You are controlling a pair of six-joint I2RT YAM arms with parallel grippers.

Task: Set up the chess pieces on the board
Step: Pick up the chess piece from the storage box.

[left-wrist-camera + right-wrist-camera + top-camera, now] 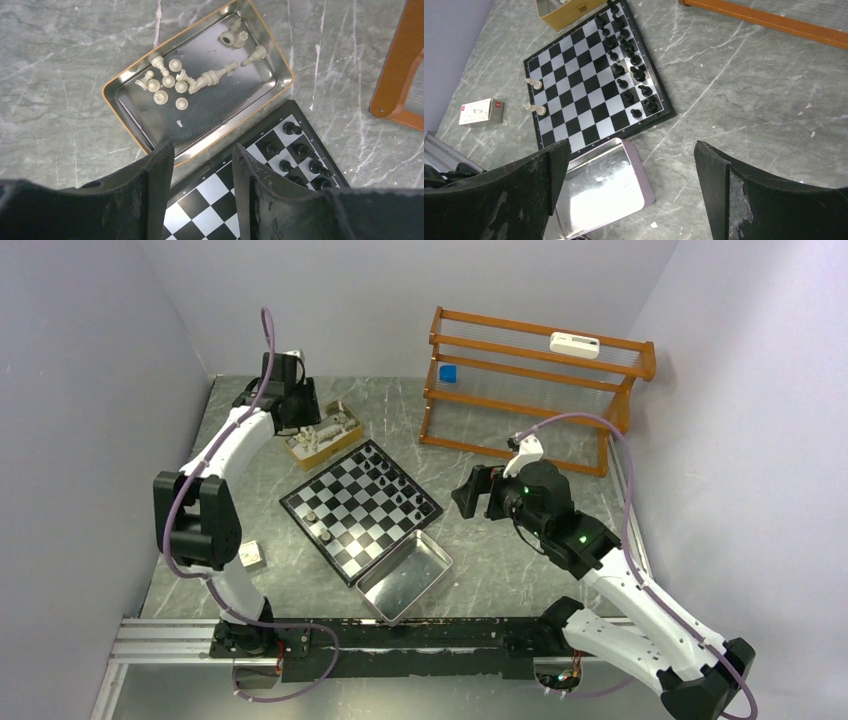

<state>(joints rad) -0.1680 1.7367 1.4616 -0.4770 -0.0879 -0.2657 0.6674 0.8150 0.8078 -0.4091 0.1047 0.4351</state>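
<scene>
The board (350,515) lies mid-table, and the right wrist view shows it too (584,95). Black chess pieces (400,488) stand in two rows along its far right side (626,75). Cream pieces (537,110) stand on the near left side (318,525). More cream pieces (172,85) lie loose in the gold-coloured box (280,92) by the board's far corner (322,435). My left gripper (202,157) is open and empty, above the box and the board's rim (303,415). My right gripper (631,157) (478,498) is open wide and empty, right of the board.
A shiny metal tray (405,577) lies at the board's near corner (599,192). A wooden rack (530,390) stands at the back right, and its foot shows in the left wrist view (397,65). A small white box (252,556) lies near the left arm (480,111).
</scene>
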